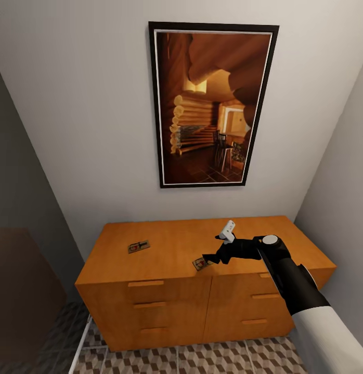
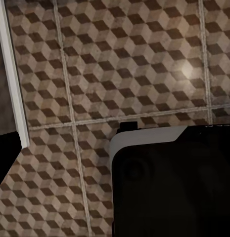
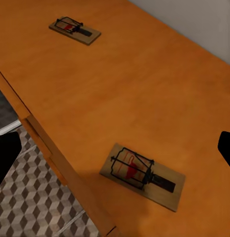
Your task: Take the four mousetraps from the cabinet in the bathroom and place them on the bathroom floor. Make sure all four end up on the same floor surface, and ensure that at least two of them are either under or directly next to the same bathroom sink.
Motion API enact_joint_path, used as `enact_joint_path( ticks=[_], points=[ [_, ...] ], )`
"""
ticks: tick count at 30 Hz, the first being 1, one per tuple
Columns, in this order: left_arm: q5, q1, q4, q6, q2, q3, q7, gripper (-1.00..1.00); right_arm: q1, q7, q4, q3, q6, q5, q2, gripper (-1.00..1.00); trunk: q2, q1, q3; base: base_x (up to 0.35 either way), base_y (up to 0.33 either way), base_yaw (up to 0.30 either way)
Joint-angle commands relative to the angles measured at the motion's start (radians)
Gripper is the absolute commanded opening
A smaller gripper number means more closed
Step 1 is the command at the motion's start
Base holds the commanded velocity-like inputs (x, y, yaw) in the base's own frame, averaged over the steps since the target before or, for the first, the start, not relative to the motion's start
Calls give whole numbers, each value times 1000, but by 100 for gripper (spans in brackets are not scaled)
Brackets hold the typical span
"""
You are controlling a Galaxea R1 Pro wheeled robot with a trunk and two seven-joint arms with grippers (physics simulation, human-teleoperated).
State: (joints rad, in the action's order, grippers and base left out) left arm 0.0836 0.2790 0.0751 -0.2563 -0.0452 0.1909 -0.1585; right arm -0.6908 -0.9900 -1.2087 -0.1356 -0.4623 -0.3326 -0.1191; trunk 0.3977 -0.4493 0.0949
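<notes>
Nearest, cube-patterned bathroom floor (image 1: 202,361) in brown, beige and white, pale grout lines. Beyond, orange-brown cabinet (image 1: 166,311), two columns of three drawers with slim handles. On its top near the front edge, flat brown mousetrap (image 1: 201,264) with dark wire and red patch, just at 8 o'clock of right gripper (image 1: 212,258), jaws spread wide, empty. Farther at 10 o'clock, second mousetrap (image 1: 139,246). Left gripper: cannot tell. Behind, framed picture (image 1: 212,104) on wall.
</notes>
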Motion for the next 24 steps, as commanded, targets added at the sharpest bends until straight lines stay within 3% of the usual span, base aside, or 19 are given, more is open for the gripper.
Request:
enact_joint_path(
  ticks=[1, 24],
  points=[
    [8, 1, 5, -8, -1, 8, -2, 100, -1, -4, -2, -1, -6, -5, -1, 100, 2, -1, 2, 0, 0, 0],
    [8, -8, 5, -8, -1, 8, 0, 100, -1, -4, -2, -1, -6, -5, -1, 100, 2, -1, 2, 0, -37, 0]
  ],
)
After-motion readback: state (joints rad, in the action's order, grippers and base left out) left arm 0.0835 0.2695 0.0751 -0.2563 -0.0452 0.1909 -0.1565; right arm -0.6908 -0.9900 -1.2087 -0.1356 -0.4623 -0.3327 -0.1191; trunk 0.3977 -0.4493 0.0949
